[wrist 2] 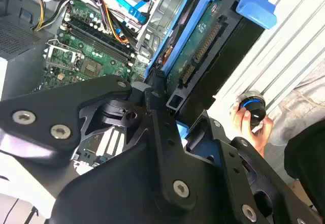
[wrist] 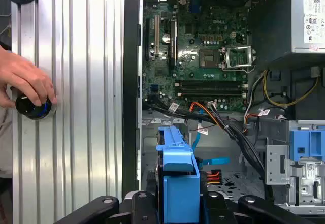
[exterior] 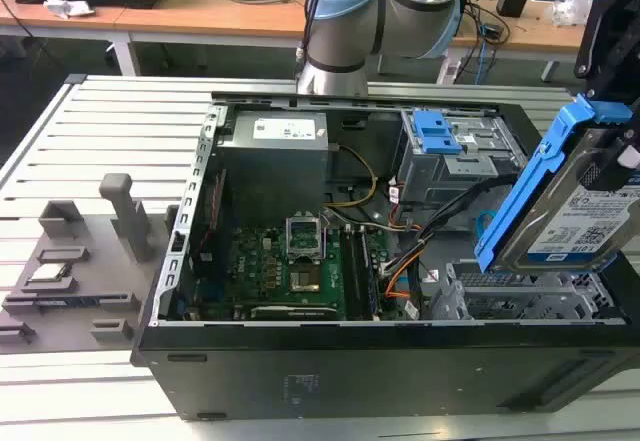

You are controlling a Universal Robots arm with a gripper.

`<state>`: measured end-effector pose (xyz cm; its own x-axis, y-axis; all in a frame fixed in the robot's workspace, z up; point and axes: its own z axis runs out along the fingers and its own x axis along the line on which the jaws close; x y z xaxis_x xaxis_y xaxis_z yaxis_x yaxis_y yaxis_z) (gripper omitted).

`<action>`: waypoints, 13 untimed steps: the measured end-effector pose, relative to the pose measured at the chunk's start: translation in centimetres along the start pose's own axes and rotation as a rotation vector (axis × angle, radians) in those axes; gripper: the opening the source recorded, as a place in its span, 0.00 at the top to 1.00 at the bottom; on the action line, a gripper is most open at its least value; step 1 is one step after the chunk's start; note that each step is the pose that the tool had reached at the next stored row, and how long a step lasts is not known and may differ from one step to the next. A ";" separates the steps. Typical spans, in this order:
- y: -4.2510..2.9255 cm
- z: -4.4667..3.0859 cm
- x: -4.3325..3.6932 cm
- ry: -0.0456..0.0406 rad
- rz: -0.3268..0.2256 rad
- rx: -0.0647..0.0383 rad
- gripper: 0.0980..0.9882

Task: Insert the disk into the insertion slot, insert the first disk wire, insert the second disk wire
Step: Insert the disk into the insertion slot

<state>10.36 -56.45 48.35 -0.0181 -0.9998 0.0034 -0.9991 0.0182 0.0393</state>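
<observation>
Over at the exterior view's right, the gripper (exterior: 608, 101) has its jaws clamped on the disk (exterior: 575, 211), which hangs tilted above the slot (exterior: 520, 299). I'd say an edge could catch the rim. Ribbed metal table (exterior: 90, 111), cluttered desks (exterior: 150, 16) behind.

In the second wrist view, a hand (wrist 2: 249, 125) rests close by, which looks risky.

In the first wrist view, cables (wrist: 238, 137) crowd the bay and might snag.

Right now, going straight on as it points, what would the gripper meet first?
Probably the grey perforated sheet-metal drive cage, reached first by the held silver, blue-framed hard drive; depth unclear.
</observation>
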 end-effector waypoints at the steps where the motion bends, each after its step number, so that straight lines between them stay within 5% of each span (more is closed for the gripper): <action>1: 0.00 0.07 0.00 0.0001 0.000 0.000 0.70; 13: -0.09 2.44 -0.25 -0.0002 0.000 0.000 0.70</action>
<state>10.36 -56.21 45.91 -0.0181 -0.9998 0.0031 -0.9991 0.0182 0.0395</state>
